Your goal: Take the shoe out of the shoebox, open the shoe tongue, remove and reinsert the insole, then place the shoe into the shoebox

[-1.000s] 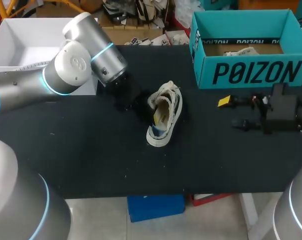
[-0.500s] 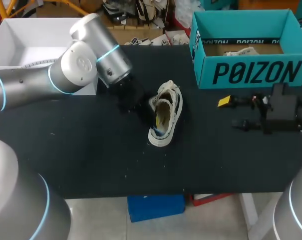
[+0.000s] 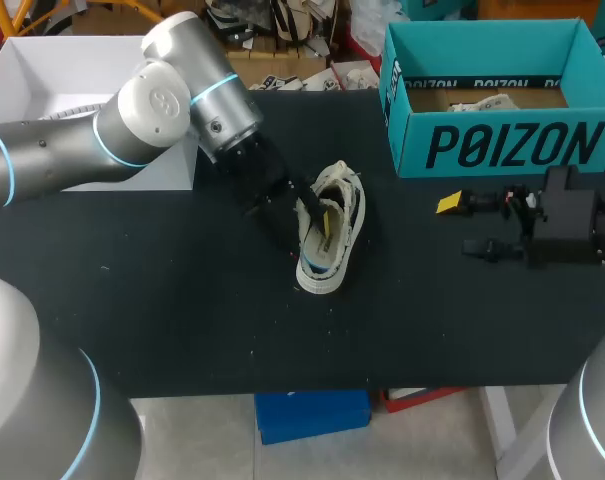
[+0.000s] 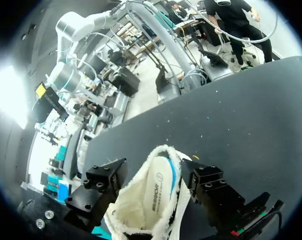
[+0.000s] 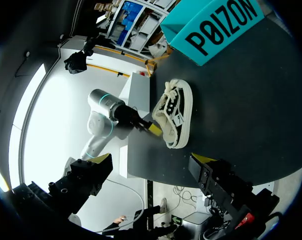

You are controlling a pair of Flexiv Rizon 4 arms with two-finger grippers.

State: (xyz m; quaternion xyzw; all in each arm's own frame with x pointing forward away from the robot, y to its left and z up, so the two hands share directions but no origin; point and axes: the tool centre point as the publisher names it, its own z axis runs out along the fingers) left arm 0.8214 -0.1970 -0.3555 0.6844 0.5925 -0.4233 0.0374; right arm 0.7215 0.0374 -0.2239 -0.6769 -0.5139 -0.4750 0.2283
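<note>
Shoe (image 3: 330,232), a cream low-top, sits out of the box near the middle of the table (image 3: 182,320), a bit toward the far edge. It's sole down, laced toe end to the far edge, heel to the near edge. L arm comes in from the left edge and slants down to it. L gripper (image 3: 304,220) is right at the shoe's left side, fingers spread wide. In the L wrist view the shoe's mouth lies btwn them; in the head view one yellow tip is over the opening. Can't tell if either finger presses the shoe, so it reads as open, not gripping. Insole (image 4: 158,187) shows inside the shoe, pale w/ a blue patch. Shoebox (image 3: 502,140), teal w/ open top, stands at the far right corner, well apart from the shoe. The other cream shoe lies in it. R gripper (image 3: 464,226) is well above the table near the right edge, in front of the shoebox, pointing toward the shoe, fingers apart w/ nothing btwn them. White box (image 3: 52,90), open, is at the far left corner, partly behind the L arm.
</note>
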